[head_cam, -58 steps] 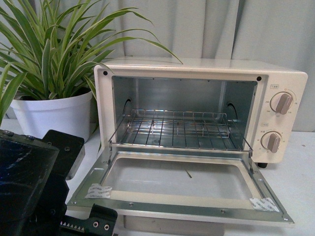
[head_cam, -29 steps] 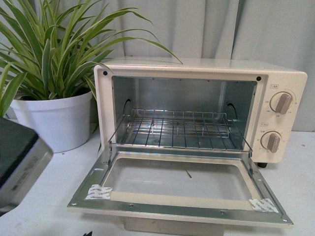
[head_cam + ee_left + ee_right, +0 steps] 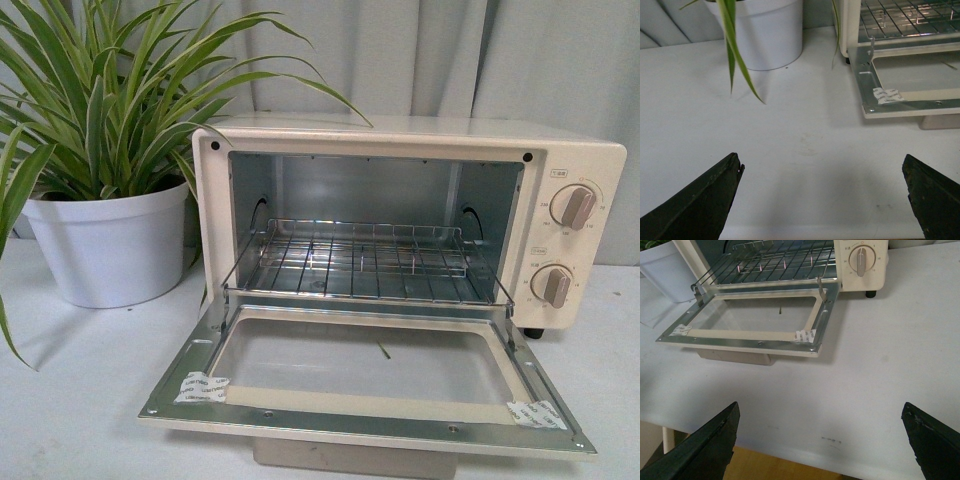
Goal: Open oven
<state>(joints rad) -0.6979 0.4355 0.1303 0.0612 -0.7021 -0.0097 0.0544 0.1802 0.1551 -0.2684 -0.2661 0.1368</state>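
Standing on the table (image 3: 90,400) beside a plant (image 3: 110,190), the oven (image 3: 410,225) is found with door (image 3: 365,375) fully lowered, rack (image 3: 365,262) exposed. Opening is judged complete; no further move is called for. Left gripper (image 3: 822,200) and right gripper (image 3: 820,445) are held apart, empty.

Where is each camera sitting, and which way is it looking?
Front view: on the robot's body, facing the oven with its door down, plant beside; no arms show.
Left wrist view: above the table, left gripper jaws wide apart, empty.
Right wrist view: above the table edge, right gripper jaws wide apart.
All three share the open door.
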